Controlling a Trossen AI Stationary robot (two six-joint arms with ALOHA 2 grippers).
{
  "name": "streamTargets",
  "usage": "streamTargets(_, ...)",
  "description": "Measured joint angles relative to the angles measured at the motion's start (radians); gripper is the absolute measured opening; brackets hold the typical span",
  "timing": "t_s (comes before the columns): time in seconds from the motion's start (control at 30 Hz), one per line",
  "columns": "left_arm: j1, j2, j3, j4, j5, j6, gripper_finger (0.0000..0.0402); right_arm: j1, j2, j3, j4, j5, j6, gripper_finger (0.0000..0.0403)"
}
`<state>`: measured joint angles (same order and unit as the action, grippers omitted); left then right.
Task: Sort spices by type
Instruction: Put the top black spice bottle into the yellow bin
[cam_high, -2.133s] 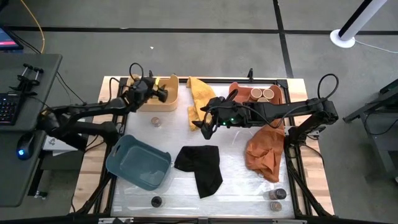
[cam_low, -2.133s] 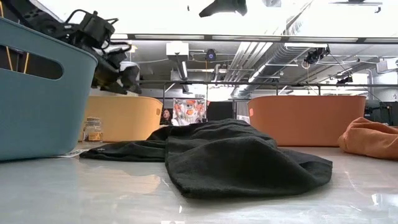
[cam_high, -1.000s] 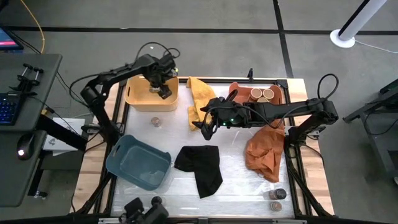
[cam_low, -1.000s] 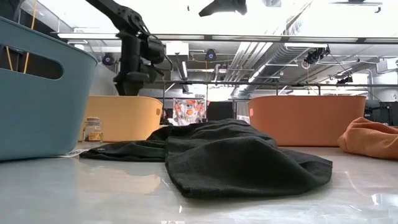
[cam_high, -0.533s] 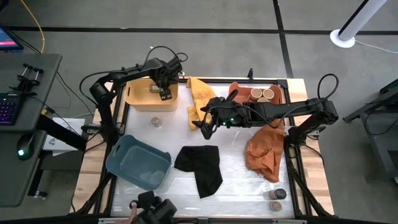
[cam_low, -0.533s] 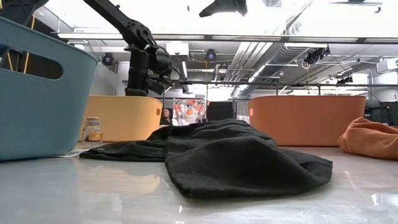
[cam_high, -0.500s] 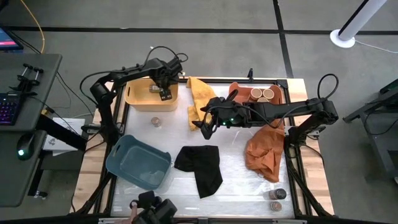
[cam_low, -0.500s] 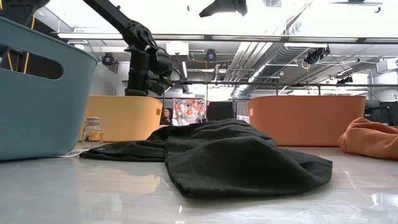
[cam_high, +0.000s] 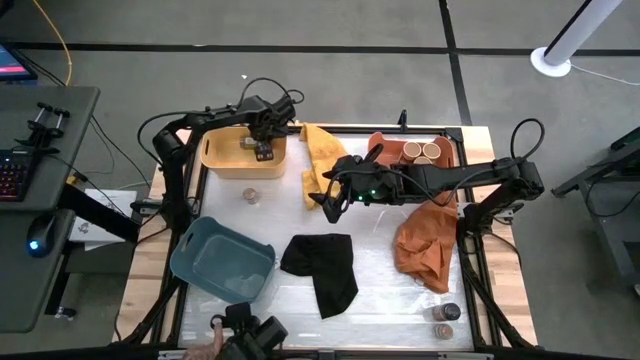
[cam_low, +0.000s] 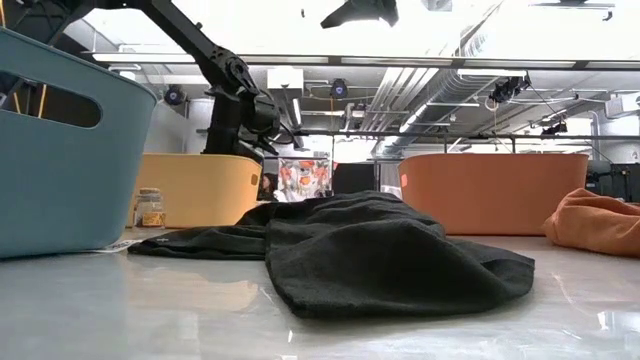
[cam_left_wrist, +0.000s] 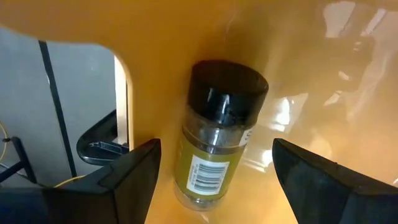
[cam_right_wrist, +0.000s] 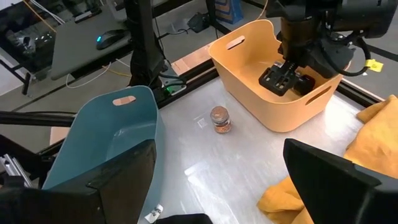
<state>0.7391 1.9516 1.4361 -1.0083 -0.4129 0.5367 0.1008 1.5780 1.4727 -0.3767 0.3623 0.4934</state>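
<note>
A black-lidded spice jar (cam_left_wrist: 217, 155) lies on its side on the floor of the yellow tray (cam_high: 215, 160). My left gripper (cam_left_wrist: 214, 186) reaches down into that tray (cam_high: 262, 150), open, one finger on each side of the jar with a gap showing on both. My right gripper (cam_high: 325, 200) hangs open above the yellow cloth (cam_high: 318, 155), nothing between its fingers (cam_right_wrist: 217, 199). A tan-lidded jar (cam_high: 251, 195) stands on the table just in front of the yellow tray. Three tan lids (cam_high: 420, 151) show in the coral tray (cam_high: 385, 140). Two more jars (cam_high: 446, 322) stand at the near right.
A blue tray (cam_high: 200, 255) sits near left, a black cloth (cam_high: 325, 265) in the middle and a rust cloth (cam_high: 425, 240) at the right. A person's hand (cam_high: 213, 338) with a dark object (cam_high: 252, 335) is at the table's near edge.
My left gripper has sunk down into the yellow tray and rolled about its own axis, still open; in the low view it now dips behind the tray's wall. The person's hand with the dark object has appeared at the near edge.
</note>
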Motion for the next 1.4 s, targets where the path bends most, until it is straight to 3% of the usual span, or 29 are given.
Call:
streamTargets(0.87,-0.001,0.011,0.000,-0.036,-0.074,0.017,0.0294,0.000,0.000,0.000,0.000,0.000,0.000,0.0348)
streamTargets(1.13,-0.009,0.076,-0.002,-0.061,-0.131,-0.079,0.0294,0.000,0.000,0.000,0.000,-0.003,0.004,0.0348)
streamTargets(1.4,-0.011,0.074,-0.001,-0.039,-0.121,-0.107,0.0292,0.000,0.000,0.000,0.000,-0.003,0.003,0.0348)
